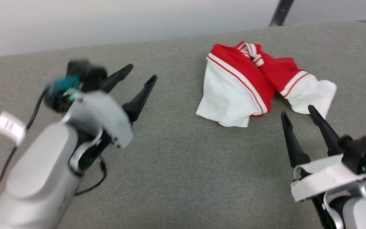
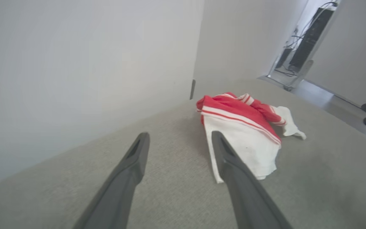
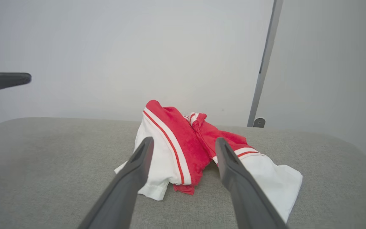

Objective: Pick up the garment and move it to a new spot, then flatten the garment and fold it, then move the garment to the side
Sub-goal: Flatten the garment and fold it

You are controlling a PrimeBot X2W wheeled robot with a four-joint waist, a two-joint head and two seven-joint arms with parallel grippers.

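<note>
The garment (image 1: 249,81) lies crumpled in a small heap at the far right of the grey table (image 1: 176,165), red body bunched, both white sleeves spread toward me. It also lies ahead in the left wrist view (image 2: 246,127) and the right wrist view (image 3: 183,149). My right gripper (image 1: 299,113) hovers open just in front of the heap, its fingertips short of the right sleeve's hem, nothing between them. My left gripper (image 1: 141,73) is open and empty at the left, well apart from the garment. In the wrist views the left gripper (image 2: 179,136) points left of the heap and the right gripper (image 3: 184,141) points at it.
A pale wall runs behind the table's far edge, with a dark post (image 1: 280,12) at the back right. A black cable (image 1: 94,184) and a white tag (image 1: 10,125) hang on my left arm. Bare grey surface spreads between the grippers and toward me.
</note>
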